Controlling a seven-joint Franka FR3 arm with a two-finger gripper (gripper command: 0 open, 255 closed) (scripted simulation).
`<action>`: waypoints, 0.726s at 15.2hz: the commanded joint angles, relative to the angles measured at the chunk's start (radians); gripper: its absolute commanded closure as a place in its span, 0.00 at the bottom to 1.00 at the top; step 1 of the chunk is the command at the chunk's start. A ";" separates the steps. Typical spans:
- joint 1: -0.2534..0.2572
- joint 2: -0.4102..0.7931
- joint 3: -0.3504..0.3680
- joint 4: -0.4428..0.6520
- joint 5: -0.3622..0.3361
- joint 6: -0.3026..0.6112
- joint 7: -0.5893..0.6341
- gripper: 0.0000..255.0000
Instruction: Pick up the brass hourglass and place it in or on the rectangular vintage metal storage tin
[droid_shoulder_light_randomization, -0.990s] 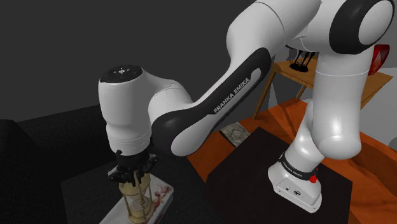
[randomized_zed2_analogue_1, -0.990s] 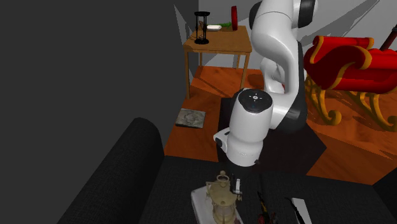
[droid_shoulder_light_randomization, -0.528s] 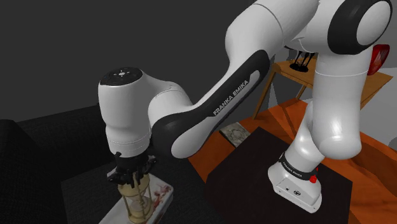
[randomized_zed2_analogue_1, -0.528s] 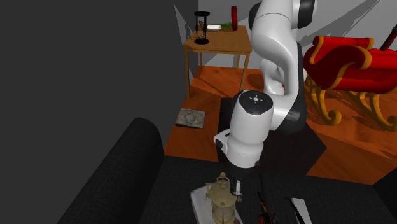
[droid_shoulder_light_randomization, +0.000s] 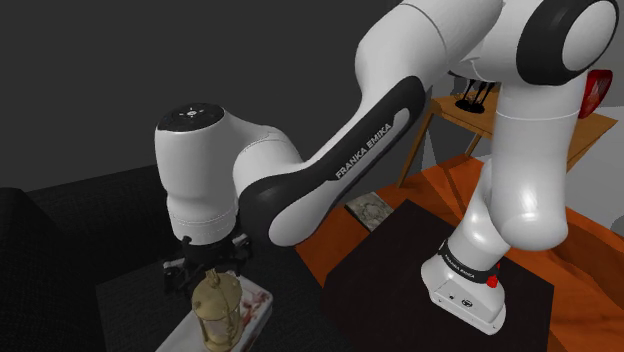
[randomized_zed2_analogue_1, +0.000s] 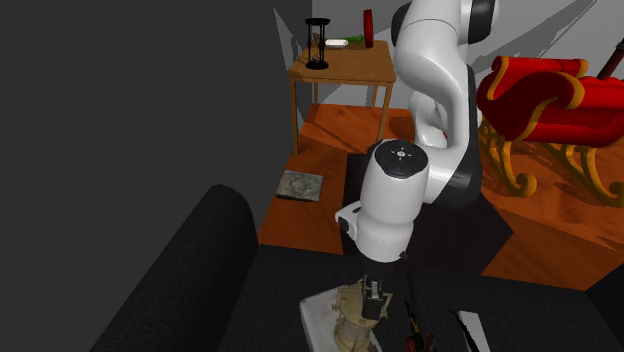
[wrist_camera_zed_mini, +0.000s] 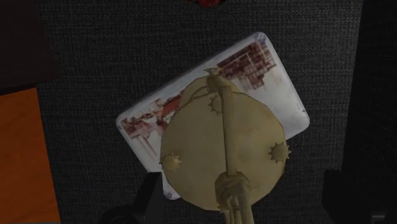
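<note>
The brass hourglass (droid_shoulder_light_randomization: 217, 308) stands on the white, red-printed rectangular tin (droid_shoulder_light_randomization: 256, 301), which lies on a dark fabric surface. My gripper (droid_shoulder_light_randomization: 208, 264) hangs just above the hourglass and is open, its fingers spread to either side of the hourglass top. In the wrist view the round brass top (wrist_camera_zed_mini: 219, 143) covers the middle of the tin (wrist_camera_zed_mini: 267, 70), and the gripper (wrist_camera_zed_mini: 245, 191) has its two black fingers well apart from it. The second exterior view shows the hourglass (randomized_zed2_analogue_1: 349, 314) on the tin (randomized_zed2_analogue_1: 314, 314), with the gripper (randomized_zed2_analogue_1: 368, 291) right over it.
A few small dark and red objects (randomized_zed2_analogue_1: 414, 322) lie beside the tin. Behind are a wooden side table (randomized_zed2_analogue_1: 345, 62) with a black hourglass (randomized_zed2_analogue_1: 317, 42), a red sleigh (randomized_zed2_analogue_1: 545, 100), an orange floor (randomized_zed2_analogue_1: 320, 215) with a small tile (randomized_zed2_analogue_1: 300, 185), and the black stand (droid_shoulder_light_randomization: 420, 290).
The fingers were shut on the hourglass top and have now spread apart, letting it go. The hourglass stays on the tin.
</note>
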 joint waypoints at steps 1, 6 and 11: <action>-0.013 -0.034 0.015 0.010 0.028 -0.041 -0.018 0.00; -0.026 -0.071 0.029 0.028 0.059 -0.088 -0.038 0.00; -0.026 -0.071 0.029 0.028 0.058 -0.088 -0.038 0.00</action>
